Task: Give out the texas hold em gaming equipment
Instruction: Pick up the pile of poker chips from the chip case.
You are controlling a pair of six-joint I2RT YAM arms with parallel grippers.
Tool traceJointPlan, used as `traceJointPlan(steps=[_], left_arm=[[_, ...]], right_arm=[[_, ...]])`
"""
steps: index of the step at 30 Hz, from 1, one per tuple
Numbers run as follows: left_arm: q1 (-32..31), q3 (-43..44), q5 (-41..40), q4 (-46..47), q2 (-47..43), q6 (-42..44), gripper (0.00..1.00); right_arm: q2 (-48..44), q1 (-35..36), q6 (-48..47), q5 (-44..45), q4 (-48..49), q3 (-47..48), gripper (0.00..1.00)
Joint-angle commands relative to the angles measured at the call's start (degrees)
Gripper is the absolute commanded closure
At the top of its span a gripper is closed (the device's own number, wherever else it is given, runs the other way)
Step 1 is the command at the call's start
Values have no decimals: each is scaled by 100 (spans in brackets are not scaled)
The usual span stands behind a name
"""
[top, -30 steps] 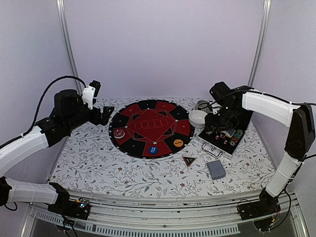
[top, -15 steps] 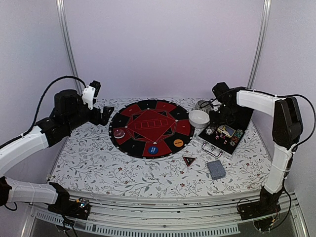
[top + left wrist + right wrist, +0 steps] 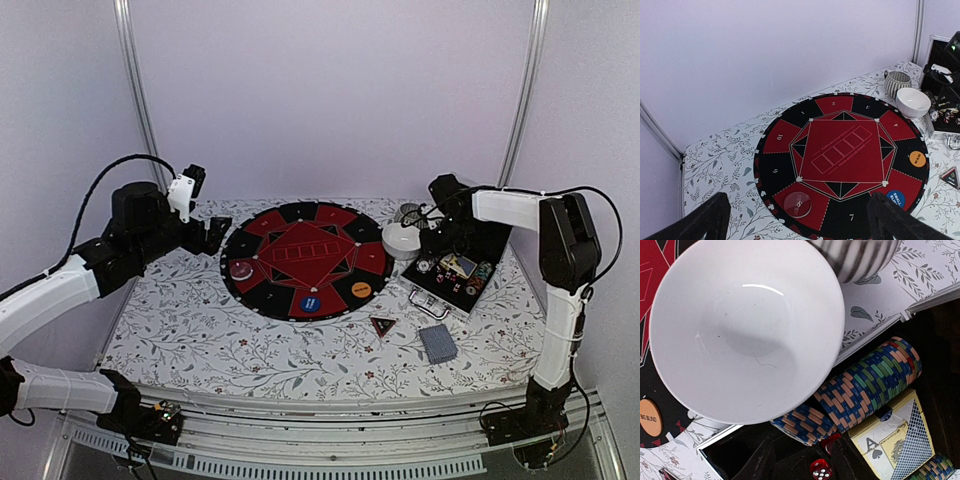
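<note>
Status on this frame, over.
Left claw open, empty. Right claw open over case, near poker chips. White bowl close alongside.

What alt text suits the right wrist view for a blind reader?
An empty white bowl fills most of the view. At its lower right, a row of striped poker chips, a pack of cards and a red die lie in a black case.

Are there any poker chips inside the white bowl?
No, the white bowl is empty; the poker chips lie outside it.
</note>
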Motion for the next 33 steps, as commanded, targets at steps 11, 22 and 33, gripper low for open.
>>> traceJointPlan(steps=[11,22,33], left_arm=[[59,-57,13,127,77,91,2],[62,-57,37,121,70,99,2],[63,-64,42,120,77,117,2]], right_arm=[[369,-48,-240,-173,244,-222,62],[449,-47,-431,-214,566,-234,54],[111,-24,-558,-1203,1162,-659,59]])
